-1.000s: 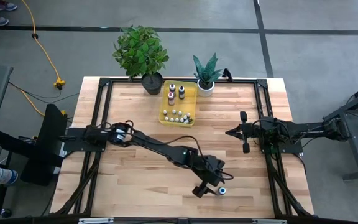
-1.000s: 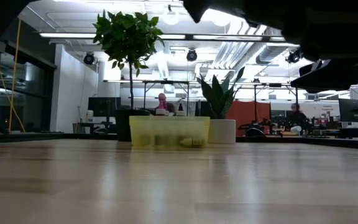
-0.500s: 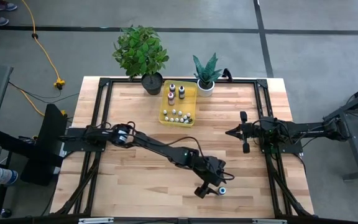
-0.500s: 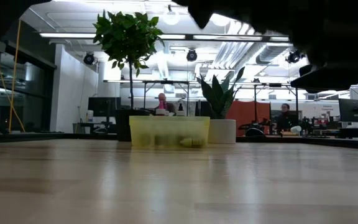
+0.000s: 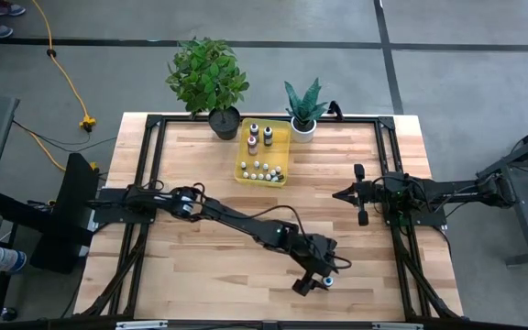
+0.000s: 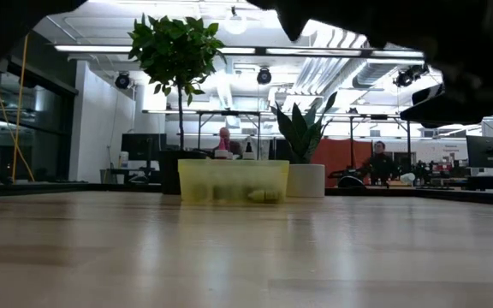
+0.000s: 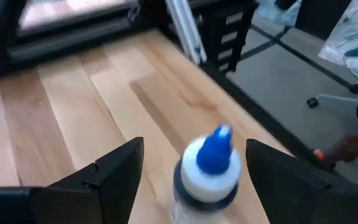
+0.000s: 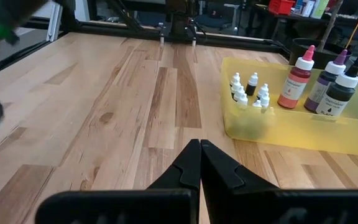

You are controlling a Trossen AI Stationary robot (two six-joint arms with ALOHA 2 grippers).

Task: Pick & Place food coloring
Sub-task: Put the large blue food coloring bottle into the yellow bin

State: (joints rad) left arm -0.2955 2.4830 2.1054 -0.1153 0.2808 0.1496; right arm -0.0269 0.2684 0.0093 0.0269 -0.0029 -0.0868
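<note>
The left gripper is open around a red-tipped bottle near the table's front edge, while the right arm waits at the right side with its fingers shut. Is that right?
Not quite. The bottle between the left gripper's open fingers has a blue tip, not red, as the left wrist view shows. The rest holds: it stands near the table's front edge, and the right gripper waits at the right side, shut.

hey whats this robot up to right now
The left gripper is stretched out to the near edge of the table, its open fingers standing either side of a blue-tipped food coloring bottle that sits upright on the wood. It hasn't closed on it yet. The other bottles are in the yellow tray at the far side, between the two potted plants. The right gripper waits shut over the right side of the table.
</note>
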